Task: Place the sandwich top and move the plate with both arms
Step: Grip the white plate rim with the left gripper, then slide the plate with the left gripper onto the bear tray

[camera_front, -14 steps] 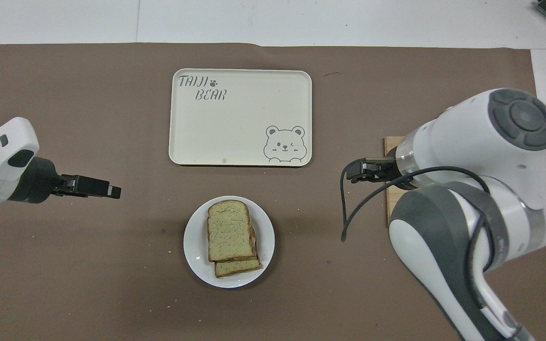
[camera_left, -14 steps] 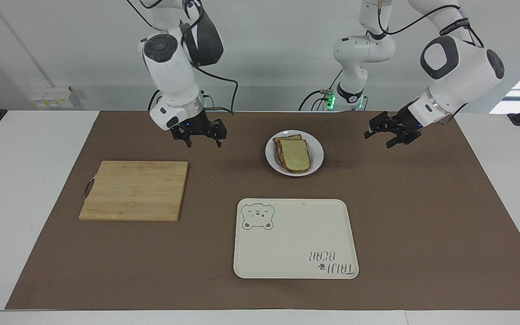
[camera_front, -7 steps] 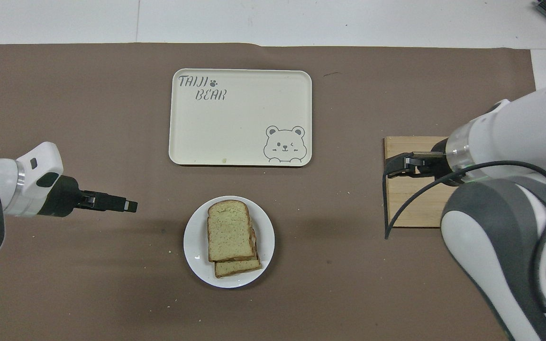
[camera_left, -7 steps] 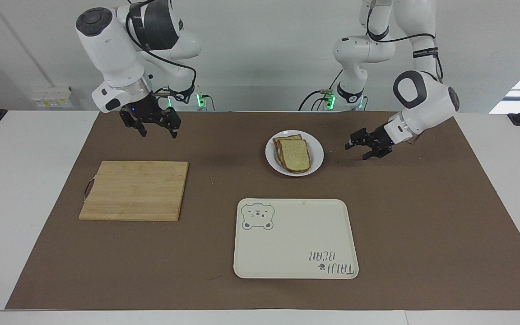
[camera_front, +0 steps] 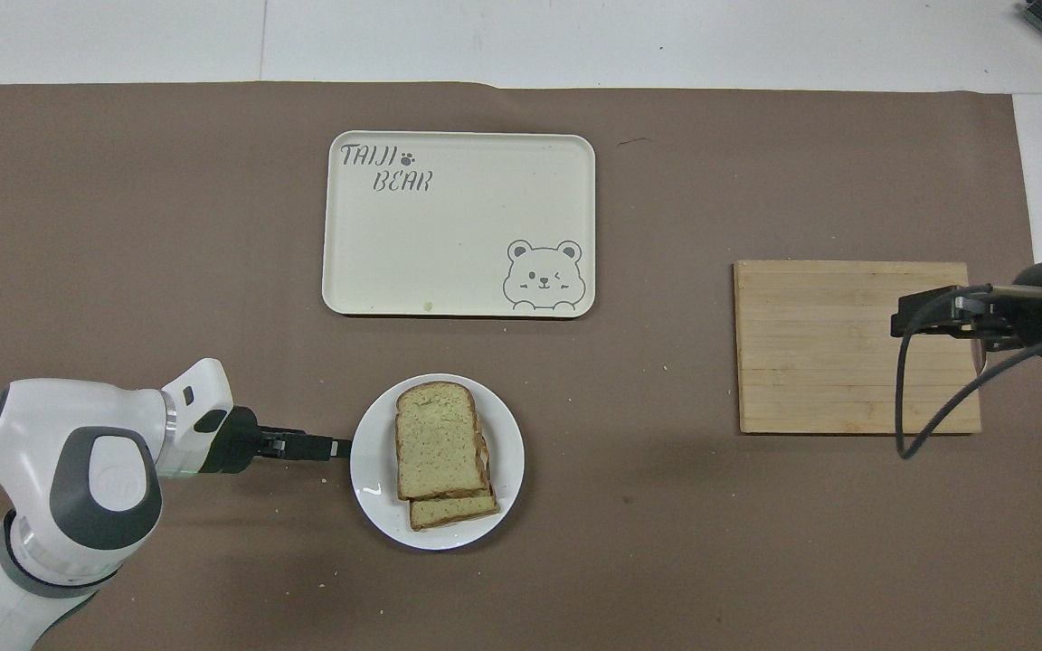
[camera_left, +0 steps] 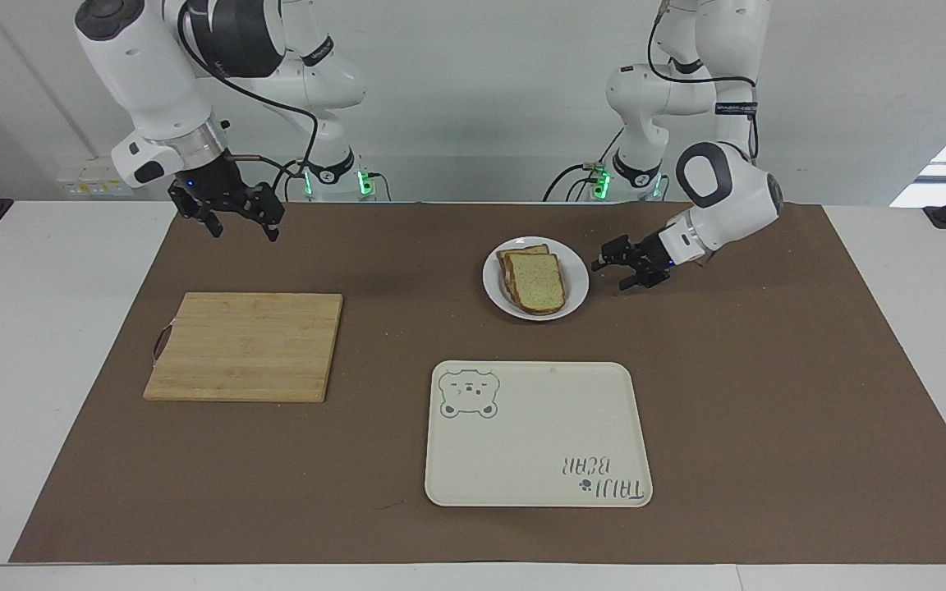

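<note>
The sandwich top [camera_left: 540, 281] [camera_front: 435, 441], a pale speckled slice with a brown crust, lies on a stack of bread on the small white plate [camera_left: 576, 289] [camera_front: 374, 484]. A lower slice [camera_front: 454, 511] sticks out under it. My left gripper [camera_left: 614, 275] [camera_front: 337, 446] is open and low, just beside the plate's rim toward the left arm's end; I cannot tell whether it touches. My right gripper [camera_left: 241, 230] [camera_front: 903, 321] is open and empty, held up in the air by the cutting board's end, apart from it.
A wooden cutting board [camera_left: 245, 346] [camera_front: 838, 348] lies toward the right arm's end of the table. A cream tray with a bear drawing [camera_left: 539, 431] [camera_front: 458, 221] lies farther from the robots than the plate. A brown mat [camera_left: 769, 394] covers the table.
My left gripper has come down and across to the plate's rim. My right gripper has drawn back toward the right arm's end of the table. The bread and plate have not moved.
</note>
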{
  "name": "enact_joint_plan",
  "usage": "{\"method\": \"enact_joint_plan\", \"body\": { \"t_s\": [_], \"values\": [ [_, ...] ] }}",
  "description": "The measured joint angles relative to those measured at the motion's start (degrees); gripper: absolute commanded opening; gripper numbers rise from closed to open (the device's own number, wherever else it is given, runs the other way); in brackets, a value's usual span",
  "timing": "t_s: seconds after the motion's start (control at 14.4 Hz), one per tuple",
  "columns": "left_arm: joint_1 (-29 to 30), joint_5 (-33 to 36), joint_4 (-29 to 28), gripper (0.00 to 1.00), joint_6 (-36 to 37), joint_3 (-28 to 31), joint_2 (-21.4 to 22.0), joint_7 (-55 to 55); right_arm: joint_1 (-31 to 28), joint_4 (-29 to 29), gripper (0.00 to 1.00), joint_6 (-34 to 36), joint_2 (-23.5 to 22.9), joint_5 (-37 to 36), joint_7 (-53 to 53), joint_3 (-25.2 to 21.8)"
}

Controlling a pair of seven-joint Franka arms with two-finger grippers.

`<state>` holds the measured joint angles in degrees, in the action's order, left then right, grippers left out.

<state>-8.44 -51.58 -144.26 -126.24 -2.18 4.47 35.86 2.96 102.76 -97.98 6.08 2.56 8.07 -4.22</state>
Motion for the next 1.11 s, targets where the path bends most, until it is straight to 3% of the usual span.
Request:
{"method": "enact_joint_plan", "body": {
  "t_s": [0.35,0.56,0.62,0.69,1.11],
  "values": [
    [-4.07,-1.75,-2.79,0.47,-3.27,-0.07,-0.02,0.11,-0.67,-7.0,1.0,4.29,0.23,-1.84,-0.04,0.01],
    [-5.25,-4.37,-3.87,0.21,-3.95,-0.07,-0.03,0.6,-0.83,-11.12,1.0,8.44,0.27,-3.31,-0.13,0.01],
    [-6.06,-5.57,-4.18,0.05,-4.56,-0.06,-0.05,0.69,-0.83,-11.41,1.0,8.75,0.27,-4.09,-0.51,0.06],
    [-6.79,-6.82,-4.46,0.0,-4.94,-0.08,-0.11,1.1,-0.83,-11.37,1.0,8.8,0.24,-4.19,-0.74,0.11],
    [-6.82,-10.81,-4.22,0.0,-2.87,0.49,0.05,3.43,-0.83,-12.6,1.0,11.63,0.23,-4.11,-0.97,0.43]
  ]
}}
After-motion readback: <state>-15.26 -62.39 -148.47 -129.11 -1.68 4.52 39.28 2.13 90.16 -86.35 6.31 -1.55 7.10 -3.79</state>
